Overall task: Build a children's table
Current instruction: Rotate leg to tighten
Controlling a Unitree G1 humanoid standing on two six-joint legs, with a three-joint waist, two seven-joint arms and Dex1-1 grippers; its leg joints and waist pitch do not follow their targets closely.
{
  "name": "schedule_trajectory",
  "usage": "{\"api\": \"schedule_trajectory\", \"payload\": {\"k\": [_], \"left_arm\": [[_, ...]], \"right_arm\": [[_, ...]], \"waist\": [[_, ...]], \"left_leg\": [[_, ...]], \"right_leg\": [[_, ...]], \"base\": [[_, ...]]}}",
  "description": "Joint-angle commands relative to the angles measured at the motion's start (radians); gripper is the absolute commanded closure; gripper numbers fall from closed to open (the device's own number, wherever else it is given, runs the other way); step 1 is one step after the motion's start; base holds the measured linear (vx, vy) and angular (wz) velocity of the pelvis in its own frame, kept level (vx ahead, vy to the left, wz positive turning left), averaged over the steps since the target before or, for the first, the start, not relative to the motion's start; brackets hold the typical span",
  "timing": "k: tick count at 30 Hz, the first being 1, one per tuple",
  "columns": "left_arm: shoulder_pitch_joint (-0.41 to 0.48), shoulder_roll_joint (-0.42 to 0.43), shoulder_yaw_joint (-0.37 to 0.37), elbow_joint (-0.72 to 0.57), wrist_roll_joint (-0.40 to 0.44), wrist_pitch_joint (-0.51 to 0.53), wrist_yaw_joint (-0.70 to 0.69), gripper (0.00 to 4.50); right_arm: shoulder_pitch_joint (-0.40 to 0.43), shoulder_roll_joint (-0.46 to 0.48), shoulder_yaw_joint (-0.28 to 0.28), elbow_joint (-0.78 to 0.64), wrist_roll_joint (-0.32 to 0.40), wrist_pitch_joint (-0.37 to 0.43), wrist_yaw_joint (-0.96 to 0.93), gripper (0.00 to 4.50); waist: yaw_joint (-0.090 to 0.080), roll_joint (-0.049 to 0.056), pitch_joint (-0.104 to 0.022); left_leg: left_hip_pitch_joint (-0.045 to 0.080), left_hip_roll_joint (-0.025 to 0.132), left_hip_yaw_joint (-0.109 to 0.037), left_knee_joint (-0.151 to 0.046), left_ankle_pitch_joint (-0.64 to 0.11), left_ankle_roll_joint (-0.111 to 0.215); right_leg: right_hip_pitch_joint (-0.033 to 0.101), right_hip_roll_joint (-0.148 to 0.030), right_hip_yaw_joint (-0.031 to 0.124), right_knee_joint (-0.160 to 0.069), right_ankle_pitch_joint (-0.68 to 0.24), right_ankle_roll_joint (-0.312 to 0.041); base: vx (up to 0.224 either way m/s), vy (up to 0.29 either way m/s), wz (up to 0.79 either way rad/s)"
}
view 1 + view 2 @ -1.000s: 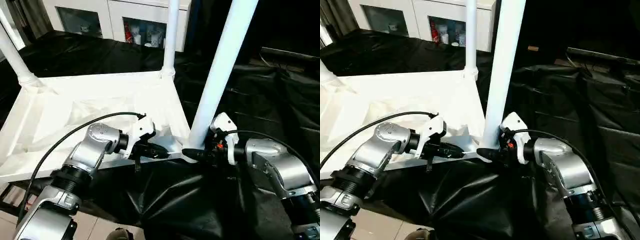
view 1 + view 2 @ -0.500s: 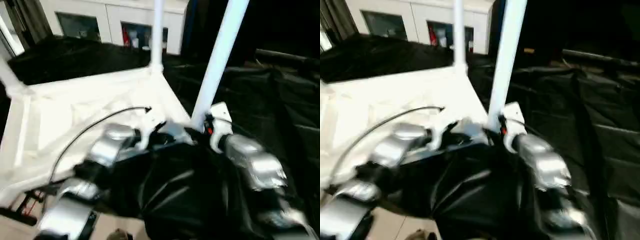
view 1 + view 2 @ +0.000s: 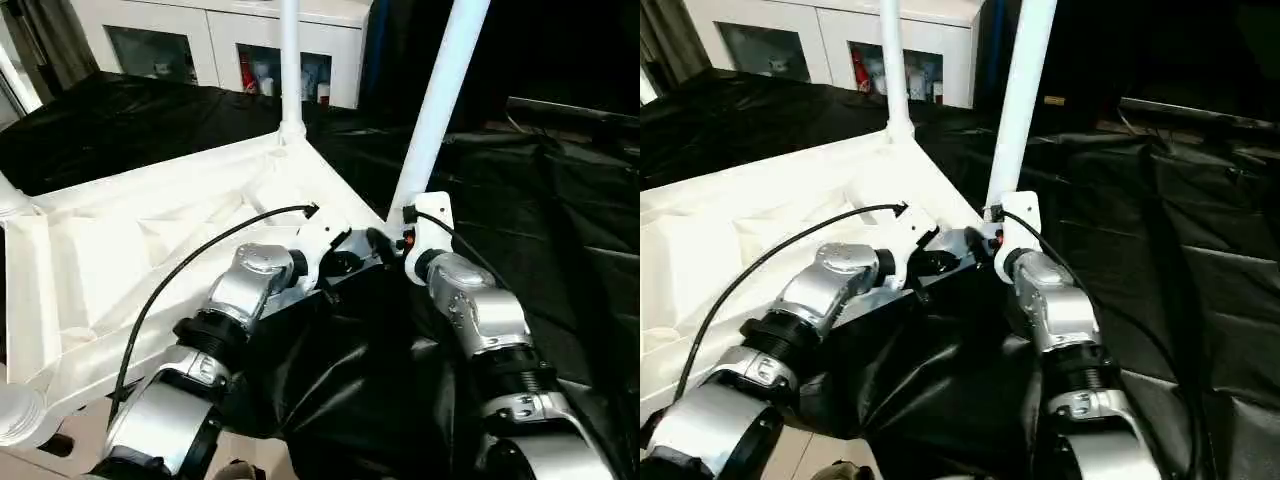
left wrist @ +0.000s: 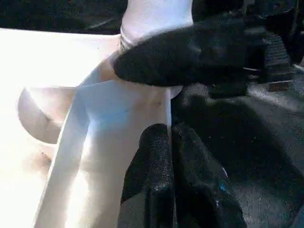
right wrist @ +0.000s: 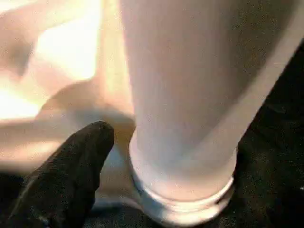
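The children's table lies upside down, its white ribbed top (image 3: 150, 240) facing up. A near leg (image 3: 440, 100) and a far leg (image 3: 290, 60) stand upright in their corner sockets. My left gripper (image 3: 345, 265) is shut on the thin rim of the top (image 4: 118, 123) just beside the near corner, its fingertips (image 4: 156, 142) pinching the edge. At the base of the near leg (image 5: 180, 118) my right gripper (image 3: 382, 240) stands open. One black finger (image 5: 71, 171) sits a little apart from the socket ring, and the other is hidden behind the leg.
White cabinets (image 3: 250, 40) with glass doors stand at the back. A crumpled black sheet (image 3: 560, 200) covers the surface under and to the right of the table. Another corner socket (image 3: 15, 415) shows at the near left, above pale floor (image 3: 30, 465).
The camera has swung, so the whole scene sits differently. Both grippers stay at the near corner. The right forearm now points straight at the leg base instead of reaching in from the side.
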Motion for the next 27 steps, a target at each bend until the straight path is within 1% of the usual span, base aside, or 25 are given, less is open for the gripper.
{"api": "schedule_trajectory", "payload": {"k": [1,2,3,4,5,6,7,8,9,10,11,12,14,15,16,17,18,19,20,21,22,23,24,26,27], "left_arm": [[0.004,-0.021,-0.029,-0.07,-0.046,-0.076,-0.107,4.5],[0.004,-0.021,-0.029,-0.07,-0.046,-0.076,-0.107,4.5],[0.016,-0.003,-0.034,-0.086,-0.051,-0.071,-0.14,4.5],[0.035,0.024,-0.044,-0.111,-0.061,-0.073,-0.195,4.5],[0.047,0.042,-0.051,-0.129,-0.067,-0.074,-0.233,4.5],[0.047,0.042,-0.051,-0.129,-0.067,-0.074,-0.233,4.5],[0.058,0.06,-0.057,-0.144,-0.073,-0.087,-0.268,4.5],[0.071,0.086,-0.065,-0.173,-0.089,-0.076,-0.324,4.5],[0.073,0.09,-0.066,-0.179,-0.092,-0.074,-0.333,4.5],[0.082,0.109,-0.075,-0.194,-0.095,-0.082,-0.369,4.5],[0.082,0.109,-0.075,-0.194,-0.095,-0.082,-0.369,4.5],[0.089,0.126,-0.081,-0.205,-0.098,-0.092,-0.401,4.5],[0.094,0.139,-0.081,-0.217,-0.105,-0.088,-0.427,4.5],[0.097,0.144,-0.079,-0.225,-0.11,-0.081,-0.441,4.5],[0.099,0.147,-0.079,-0.228,-0.113,-0.078,-0.447,4.5],[0.102,0.152,-0.078,-0.235,-0.117,-0.074,-0.459,4.5],[0.11,0.164,-0.081,-0.253,-0.128,-0.065,-0.485,4.5],[0.112,0.167,-0.082,-0.258,-0.131,-0.062,-0.492,4.5],[0.118,0.173,-0.084,-0.269,-0.138,-0.054,-0.505,4.5],[0.122,0.178,-0.086,-0.276,-0.142,-0.05,-0.513,4.5],[0.123,0.179,-0.086,-0.279,-0.143,-0.049,-0.515,4.5],[0.124,0.18,-0.087,-0.28,-0.144,-0.048,-0.517,4.5],[0.126,0.181,-0.087,-0.282,-0.141,-0.049,-0.518,4.5],[0.128,0.181,-0.087,-0.283,-0.139,-0.049,-0.517,4.5],[0.128,0.181,-0.087,-0.283,-0.139,-0.049,-0.517,4.5]], "right_arm": [[0.019,-0.004,0.09,-0.04,0.037,0.029,0.136,0.06],[0.019,-0.004,0.09,-0.04,0.037,0.029,0.136,0.06],[0.038,-0.044,0.106,-0.085,0.052,0.03,0.204,0.06],[0.061,-0.098,0.123,-0.139,0.072,0.035,0.29,0.06],[0.077,-0.135,0.134,-0.176,0.086,0.038,0.348,0.06],[0.077,-0.135,0.134,-0.176,0.086,0.038,0.348,0.06],[0.089,-0.166,0.136,-0.205,0.101,0.046,0.397,0.06],[0.103,-0.202,0.134,-0.232,0.119,0.049,0.454,0.06],[0.105,-0.208,0.134,-0.237,0.122,0.049,0.464,0.06],[0.116,-0.23,0.139,-0.254,0.128,0.046,0.498,0.06],[0.116,-0.23,0.139,-0.254,0.128,0.046,0.498,0.06],[0.128,-0.254,0.145,-0.274,0.134,0.046,0.541,0.21],[0.141,-0.274,0.151,-0.296,0.145,0.052,0.574,0.31],[0.146,-0.284,0.154,-0.307,0.152,0.057,0.588,0.41],[0.149,-0.288,0.156,-0.312,0.155,0.058,0.595,0.48],[0.154,-0.295,0.159,-0.32,0.159,0.061,0.607,0.57],[0.161,-0.301,0.162,-0.33,0.168,0.073,0.62,0.66],[0.163,-0.302,0.163,-0.333,0.17,0.077,0.624,0.76],[0.167,-0.304,0.166,-0.337,0.17,0.076,0.629,0.84],[0.17,-0.305,0.169,-0.34,0.171,0.076,0.634,0.96],[0.171,-0.305,0.17,-0.341,0.171,0.076,0.636,0.96],[0.172,-0.306,0.171,-0.342,0.171,0.076,0.637,1.17],[0.174,-0.302,0.174,-0.344,0.17,0.077,0.639,1.27],[0.175,-0.3,0.175,-0.347,0.17,0.079,0.64,1.32],[0.175,-0.3,0.175,-0.347,0.17,0.079,0.64,1.44]], "waist": [[0.002,-0.011,-0.085],[0.003,-0.011,-0.086],[0.001,-0.008,-0.087],[0.007,-0.011,-0.089],[0.009,-0.01,-0.09],[0.008,-0.008,-0.09],[0.008,-0.009,-0.091],[0.009,-0.012,-0.091],[0.011,-0.012,-0.09],[0.013,-0.01,-0.088],[0.013,-0.009,-0.087],[0.013,-0.01,-0.086],[0.013,-0.009,-0.085],[0.014,-0.011,-0.086],[0.014,-0.01,-0.084],[0.017,-0.013,-0.086],[0.016,-0.012,-0.087],[0.017,-0.015,-0.089],[0.017,-0.014,-0.089],[0.017,-0.015,-0.089],[0.017,-0.014,-0.088],[0.018,-0.014,-0.088],[0.018,-0.014,-0.088],[0.019,-0.016,-0.09],[0.02,-0.015,-0.09]], "left_leg": [[0.004,0.023,-0.007,-0.069,-0.232,0.045],[0.002,0.024,-0.008,-0.069,-0.224,0.047],[0.005,0.026,-0.007,-0.068,-0.218,0.048],[0.007,0.028,-0.006,-0.066,-0.212,0.058],[0.008,0.029,-0.005,-0.064,-0.201,0.066],[0.007,0.03,-0.004,-0.064,-0.188,0.076],[0.006,0.029,-0.003,-0.062,-0.18,0.085],[0.006,0.029,-0.001,-0.061,-0.178,0.086],[0.005,0.03,-0.003,-0.062,-0.18,0.084],[0.009,0.032,-0.002,-0.063,-0.191,0.081],[0.009,0.032,-0.001,-0.063,-0.202,0.08],[0.009,0.032,-0.003,-0.064,-0.216,0.071],[0.012,0.034,-0.003,-0.065,-0.237,0.057],[0.013,0.034,-0.004,-0.066,-0.242,0.051],[0.013,0.034,-0.004,-0.066,-0.245,0.05],[0.013,0.035,-0.004,-0.066,-0.24,0.05],[0.011,0.035,-0.004,-0.066,-0.238,0.051],[0.007,0.034,-0.005,-0.066,-0.225,0.05],[0.009,0.035,-0.004,-0.065,-0.222,0.05],[0.009,0.034,-0.004,-0.064,-0.222,0.049],[0.009,0.033,-0.003,-0.064,-0.221,0.048],[0.01,0.033,-0.003,-0.063,-0.224,0.047],[0.009,0.033,-0.003,-0.063,-0.224,0.046],[0.008,0.032,-0.004,-0.063,-0.22,0.044],[0.01,0.033,-0.004,-0.063,-0.218,0.043]], "right_leg": [[0.06,-0.048,0.036,-0.068,-0.338,-0.179],[0.062,-0.048,0.036,-0.065,-0.329,-0.18],[0.058,-0.049,0.038,-0.064,-0.314,-0.189],[0.064,-0.048,0.038,-0.063,-0.288,-0.194],[0.063,-0.05,0.041,-0.059,-0.263,-0.202],[0.06,-0.048,0.041,-0.055,-0.231,-0.22],[0.06,-0.048,0.04,-0.053,-0.219,-0.232],[0.06,-0.048,0.04,-0.052,-0.22,-0.238],[0.062,-0.05,0.04,-0.053,-0.233,-0.236],[0.058,-0.05,0.04,-0.056,-0.26,-0.232],[0.056,-0.05,0.041,-0.057,-0.274,-0.23],[0.055,-0.05,0.039,-0.059,-0.302,-0.224],[0.052,-0.05,0.04,-0.062,-0.334,-0.213],[0.052,-0.05,0.04,-0.062,-0.346,-0.209],[0.051,-0.05,0.041,-0.064,-0.352,-0.208],[0.052,-0.051,0.041,-0.062,-0.352,-0.204],[0.051,-0.052,0.042,-0.062,-0.35,-0.204],[0.056,-0.053,0.041,-0.058,-0.339,-0.204],[0.053,-0.053,0.041,-0.059,-0.339,-0.203],[0.053,-0.053,0.041,-0.059,-0.341,-0.202],[0.052,-0.053,0.042,-0.059,-0.351,-0.202],[0.051,-0.052,0.042,-0.06,-0.357,-0.2],[0.051,-0.052,0.041,-0.061,-0.366,-0.196],[0.052,-0.052,0.041,-0.061,-0.366,-0.192],[0.051,-0.052,0.041,-0.06,-0.365,-0.192]], "base": [[0.0,0.0,0.0],[0.0,0.0,0.0],[0.0,0.0,0.0],[0.0,0.0,0.0],[0.0,0.0,0.0],[0.0,0.0,0.0],[0.0,0.0,0.0],[0.0,0.0,0.0],[0.0,0.0,0.0],[0.0,0.0,0.0],[0.0,0.0,0.0],[0.0,0.0,0.0],[0.0,0.0,0.0],[0.0,0.0,0.0],[0.0,0.0,0.0],[0.0,0.0,0.0],[0.0,0.0,0.0],[0.0,0.0,0.0],[0.0,0.0,0.0],[0.0,0.0,0.0],[0.0,0.0,0.0],[0.0,0.0,0.0],[0.0,0.0,0.0],[0.0,0.0,0.0],[0.0,0.0,0.0]]}}
